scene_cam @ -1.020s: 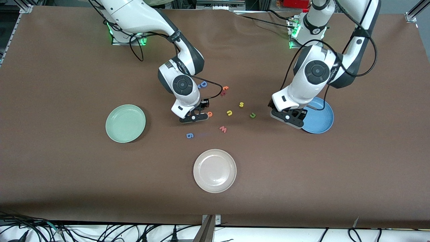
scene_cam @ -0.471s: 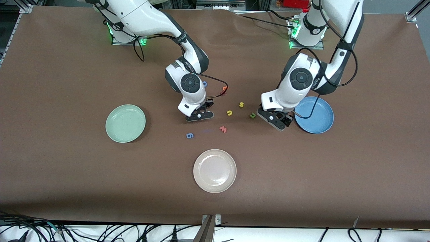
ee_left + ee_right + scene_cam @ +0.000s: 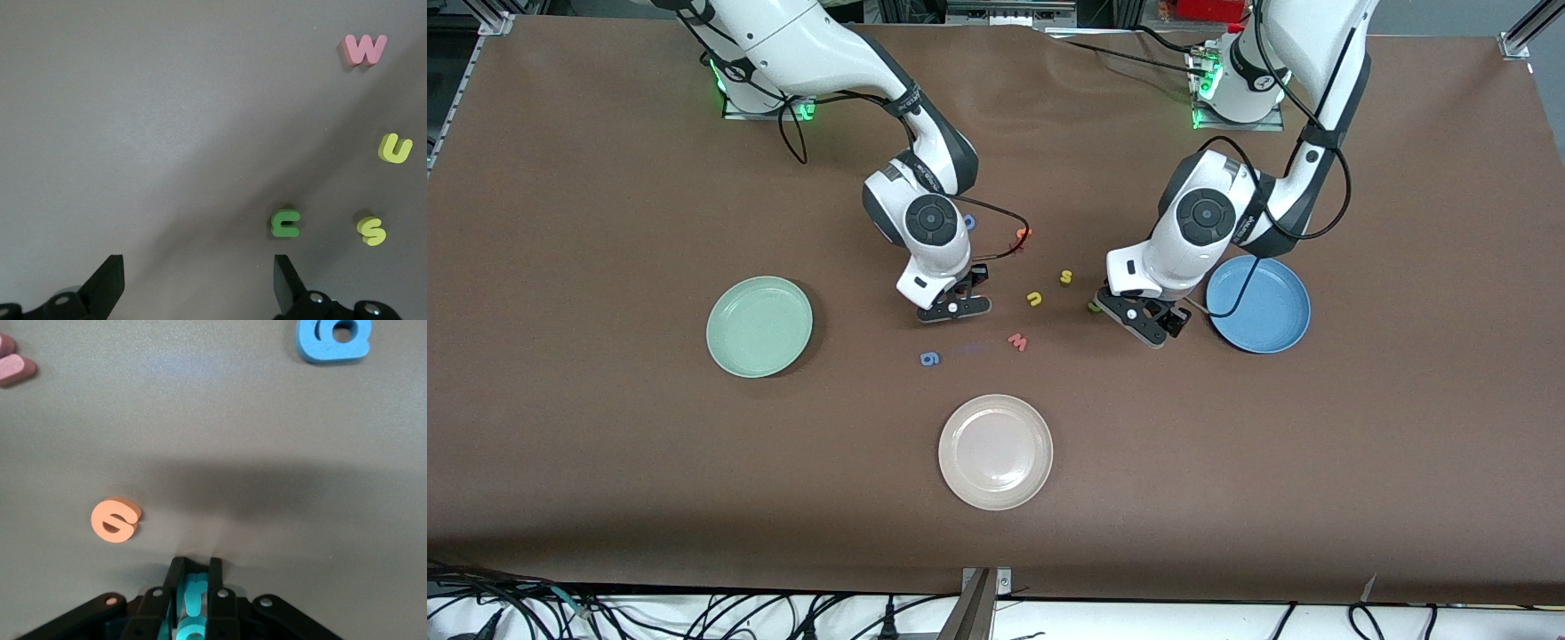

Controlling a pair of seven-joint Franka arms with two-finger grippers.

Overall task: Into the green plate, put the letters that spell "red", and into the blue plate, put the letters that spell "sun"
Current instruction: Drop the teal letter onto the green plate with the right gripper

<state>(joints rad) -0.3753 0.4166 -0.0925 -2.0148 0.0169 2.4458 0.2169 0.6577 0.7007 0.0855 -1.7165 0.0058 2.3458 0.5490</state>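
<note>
My right gripper (image 3: 953, 308) is down at the table between the green plate (image 3: 759, 326) and the yellow "u" (image 3: 1034, 299). In the right wrist view, this gripper (image 3: 195, 565) is shut on a teal letter (image 3: 195, 593), and the orange "e" (image 3: 115, 519) lies just beside its fingers. My left gripper (image 3: 1143, 327) hangs low between the dark green "n" (image 3: 1093, 308) and the blue plate (image 3: 1258, 305). In the left wrist view, this gripper (image 3: 197, 280) is open and empty. The "n" (image 3: 285, 223) lies just off one fingertip. The yellow "s" (image 3: 371, 231) and "u" (image 3: 395, 148) lie further out.
An off-white plate (image 3: 995, 452) sits nearest the front camera. A pink "w" (image 3: 1017, 341) and a small blue letter (image 3: 929, 358) lie between it and the grippers. Another blue letter (image 3: 333, 339) and a dark red and orange pair (image 3: 1021, 237) lie nearer the bases.
The right gripper has shut on the teal letter after shifting slightly toward the "u". The left arm has swung from over the blue plate's rim to beside the green "n".
</note>
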